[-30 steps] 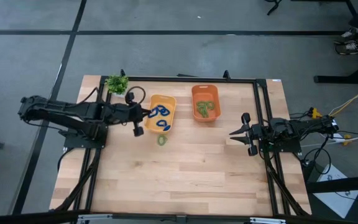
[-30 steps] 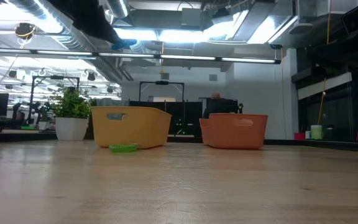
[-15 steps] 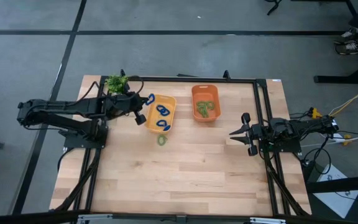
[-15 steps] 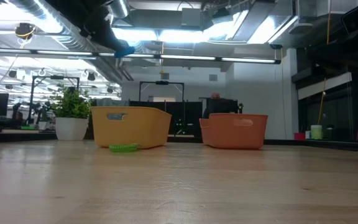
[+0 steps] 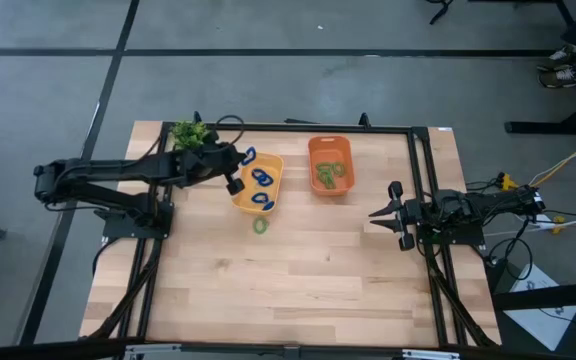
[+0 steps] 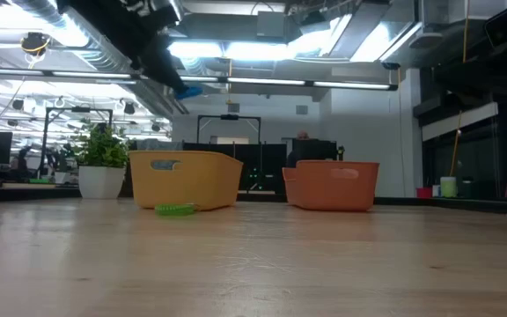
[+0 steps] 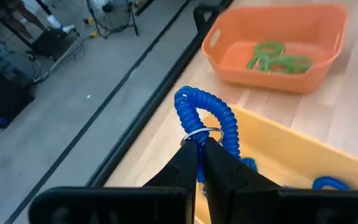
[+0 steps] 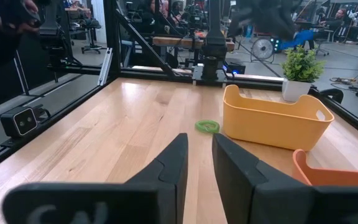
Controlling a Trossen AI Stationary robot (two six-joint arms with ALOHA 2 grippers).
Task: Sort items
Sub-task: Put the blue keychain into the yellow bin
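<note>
My left gripper [image 7: 201, 148] is shut on a blue coiled ring [image 7: 207, 117] and holds it in the air over the far-left corner of the yellow bin [image 5: 258, 186]. In the low view the ring [image 6: 187, 90] shows well above the bin. Other blue rings [image 5: 260, 179] lie in the yellow bin. Green rings [image 5: 328, 176] lie in the orange bin [image 5: 330, 150]. One green ring [image 5: 259, 225] lies flat on the table just in front of the yellow bin. My right gripper [image 5: 392, 212] waits at the table's right side, open, with nothing between its fingers. My left gripper pinches the blue coil between its two fingertips, at the spot where a small metal ring [image 7: 199, 133] loops it. The fingers slant downward from the table's left side. The coil stands out beyond the fingertips, lifted clear of the bin and the table.
A small potted plant [image 5: 188, 134] stands at the far-left corner, close behind my left arm. A black frame rail [image 5: 308, 127] runs along the far edge. Bare wood [image 5: 298, 280] fills the near half of the table.
My left gripper has carried the blue ring toward the table's far edge and a little to the right, from over the yellow bin's middle to its far-left corner. It has stayed shut on the ring, which has kept clear of the bin.
</note>
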